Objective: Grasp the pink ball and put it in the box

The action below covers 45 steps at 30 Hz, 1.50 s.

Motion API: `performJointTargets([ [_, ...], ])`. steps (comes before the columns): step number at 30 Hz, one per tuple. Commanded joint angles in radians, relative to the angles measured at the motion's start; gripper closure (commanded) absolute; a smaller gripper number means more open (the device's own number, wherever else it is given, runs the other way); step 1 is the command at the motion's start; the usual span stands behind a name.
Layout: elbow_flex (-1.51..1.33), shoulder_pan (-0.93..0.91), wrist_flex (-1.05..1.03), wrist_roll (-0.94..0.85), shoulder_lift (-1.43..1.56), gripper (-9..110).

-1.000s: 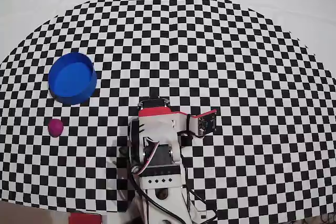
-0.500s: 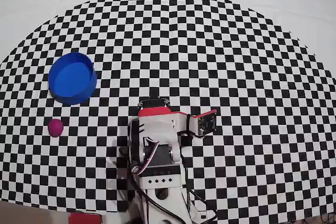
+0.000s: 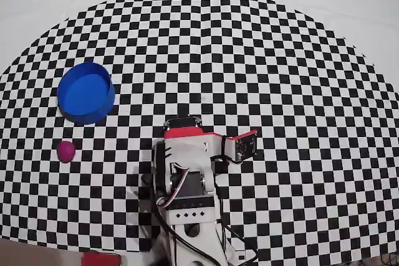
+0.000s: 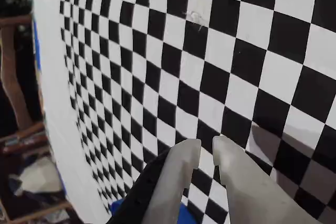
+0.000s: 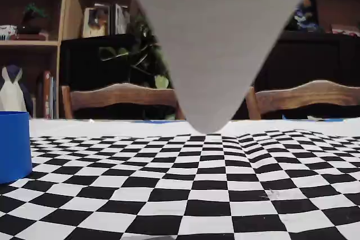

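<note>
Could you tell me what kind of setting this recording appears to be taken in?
Most likely a home room used as a hobby robot bench: the fixed view shows wooden chairs, a bookshelf and a houseplant behind a table covered with a checkerboard mat.

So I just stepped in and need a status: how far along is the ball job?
Nothing done yet. The pink ball sits on the checkered mat beside the blue box, which is empty. The pincer holds nothing, tips nearly closed. Reaching, grasping and dropping remain.
</note>
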<state>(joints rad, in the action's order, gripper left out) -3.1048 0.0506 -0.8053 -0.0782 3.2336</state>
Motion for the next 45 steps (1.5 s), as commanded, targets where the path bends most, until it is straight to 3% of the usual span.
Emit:
performJointTargets([
  [1, -0.008, -0.002, -0.003, 0.005, 0.018, 101],
  [35, -0.008, 0.000, 0.000, 0.005, 0.018, 101],
  [45, -0.008, -0.006, 0.140, -0.006, 0.018, 101],
])
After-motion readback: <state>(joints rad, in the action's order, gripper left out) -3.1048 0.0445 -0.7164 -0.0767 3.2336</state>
